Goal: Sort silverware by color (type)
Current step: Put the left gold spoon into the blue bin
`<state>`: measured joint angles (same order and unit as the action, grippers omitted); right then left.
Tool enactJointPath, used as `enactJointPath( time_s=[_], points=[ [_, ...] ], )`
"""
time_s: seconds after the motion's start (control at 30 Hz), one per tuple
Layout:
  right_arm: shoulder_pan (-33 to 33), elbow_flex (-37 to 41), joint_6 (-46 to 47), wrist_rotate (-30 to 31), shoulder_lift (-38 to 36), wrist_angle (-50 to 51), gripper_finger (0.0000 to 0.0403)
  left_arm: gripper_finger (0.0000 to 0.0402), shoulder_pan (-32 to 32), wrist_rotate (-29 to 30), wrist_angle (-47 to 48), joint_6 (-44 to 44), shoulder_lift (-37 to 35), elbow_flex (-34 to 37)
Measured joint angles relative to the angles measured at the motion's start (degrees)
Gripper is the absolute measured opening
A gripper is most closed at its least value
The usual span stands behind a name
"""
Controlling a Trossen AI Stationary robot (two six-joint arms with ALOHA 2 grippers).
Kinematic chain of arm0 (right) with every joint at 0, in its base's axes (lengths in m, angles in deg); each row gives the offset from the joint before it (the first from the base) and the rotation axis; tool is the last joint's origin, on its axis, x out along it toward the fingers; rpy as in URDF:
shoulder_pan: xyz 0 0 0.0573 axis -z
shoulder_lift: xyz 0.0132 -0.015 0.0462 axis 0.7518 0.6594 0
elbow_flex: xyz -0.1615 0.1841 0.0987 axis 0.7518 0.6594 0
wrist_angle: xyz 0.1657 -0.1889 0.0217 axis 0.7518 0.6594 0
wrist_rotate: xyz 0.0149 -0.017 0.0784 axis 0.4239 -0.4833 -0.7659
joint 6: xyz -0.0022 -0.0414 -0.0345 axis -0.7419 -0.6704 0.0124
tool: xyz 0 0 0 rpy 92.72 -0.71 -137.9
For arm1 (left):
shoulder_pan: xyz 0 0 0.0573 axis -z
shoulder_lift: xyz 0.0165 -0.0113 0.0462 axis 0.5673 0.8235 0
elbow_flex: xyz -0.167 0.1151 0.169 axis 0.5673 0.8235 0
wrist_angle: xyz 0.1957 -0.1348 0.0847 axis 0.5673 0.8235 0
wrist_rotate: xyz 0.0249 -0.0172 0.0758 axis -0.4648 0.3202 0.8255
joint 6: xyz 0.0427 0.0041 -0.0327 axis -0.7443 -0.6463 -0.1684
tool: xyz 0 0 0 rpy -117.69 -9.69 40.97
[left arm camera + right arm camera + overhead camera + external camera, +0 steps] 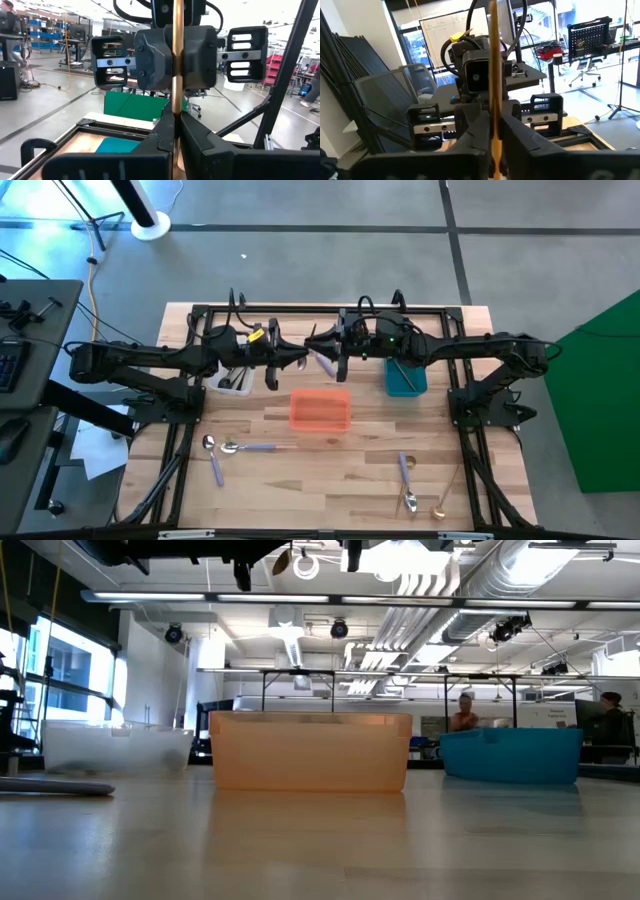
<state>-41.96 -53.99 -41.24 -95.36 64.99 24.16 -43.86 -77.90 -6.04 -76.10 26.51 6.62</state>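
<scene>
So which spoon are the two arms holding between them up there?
Look near the orange bin at the table's middle, where the left gripper and right gripper meet in mid-air. Both pinch one gold spoon; its handle is gold all over, unlike the lavender-handled spoons lying on the wood.

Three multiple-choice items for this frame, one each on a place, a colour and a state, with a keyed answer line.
1. The orange plastic bin stands:
A) between the clear plastic bin and the teal plastic bin
B) on the floor
C) stacked inside another bin

2. The thin spoon handle held above the table is:
A) black
B) gold
C) red

3. The left gripper is:
A) wide open
B) shut on nothing
C) shut on the thin spoon handle

Key:
1. A: the high view shows it flanked by both bins.
2. B: both wrist views show gold.
3. C: its fingers pinch the handle, which the right gripper also clamps.
</scene>
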Motion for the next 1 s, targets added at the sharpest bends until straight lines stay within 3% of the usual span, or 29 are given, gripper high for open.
enactJointPath(
  time_s=[0.07,0.2,0.5,0.73,1.0],
  points=[
    [0.0,0.0,-0.4,0.1,0.0,0.2,0.001,0.0,0.0,0.0,0.1,-0.1,0.0,0.0],
    [0.0,0.0,-0.1,0.1,0.0,0.2,0.0021,0.0005,0.0,0.0,0.1,-0.2,0.0,0.0],
    [0.3,0.1,-1.0,-0.3,-0.1,2.1,0.0009,0.0044,0.0,0.3,2.7,1.6,0.0,0.0],
    [1.4,0.1,-3.0,-0.7,-4.4,10.8,0.0005,0.0083,-0.2,0.1,10.0,1.4,-2.6,0.0],
    [1.6,0.3,-6.4,-0.2,-11.8,25.2,0.0005,0.0104,-1.3,-0.2,20.6,0.8,-10.4,0.0]
  ],
)
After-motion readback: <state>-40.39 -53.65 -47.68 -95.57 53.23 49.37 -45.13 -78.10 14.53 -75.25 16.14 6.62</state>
